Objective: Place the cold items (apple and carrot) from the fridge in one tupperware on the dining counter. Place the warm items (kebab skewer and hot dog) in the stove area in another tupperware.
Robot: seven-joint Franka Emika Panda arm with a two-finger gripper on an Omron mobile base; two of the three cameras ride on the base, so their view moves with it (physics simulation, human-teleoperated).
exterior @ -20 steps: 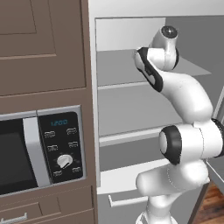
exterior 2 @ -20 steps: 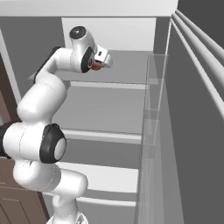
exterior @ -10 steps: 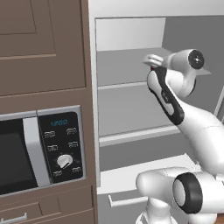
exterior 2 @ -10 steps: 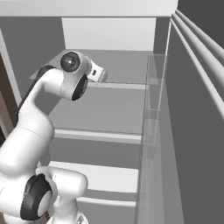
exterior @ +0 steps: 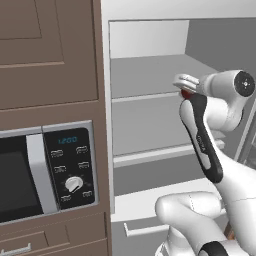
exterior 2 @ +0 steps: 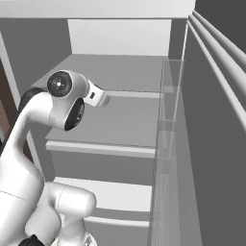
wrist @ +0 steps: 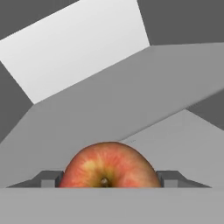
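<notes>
One round red-and-yellow apple (wrist: 108, 166), stem end facing the hand camera, sits between the two dark finger tips (wrist: 47, 178) of the white arm's two-finger gripper (wrist: 108, 180). The fingers stand wide and flank the fruit on both sides, apparently pinching it across its broad middle; in the left base view a sliver of red (exterior: 186, 93) shows at the gripper (exterior: 184, 86).

Location: inside the open grey fridge (exterior 2: 120, 36), the hand held just above the upper grey shelf (exterior: 150, 70), toward its near edge. The brown cabinet with the black-panelled microwave (exterior: 47, 170) stands to the left, the fridge door with its white rails (exterior 2: 216, 53) to the right.

Step in hand, as judged: carrying the apple out of the fridge toward the dining counter.

Handling notes:
- Draw straight back toward the near side, keeping the fruit above the shelf lip.
- Hold the grip steady; a round, smooth fruit may roll out if the fingers slacken.
- Mind the door on the right as the elbow swings.
- No carrot remains on the fridge shelves.
</notes>
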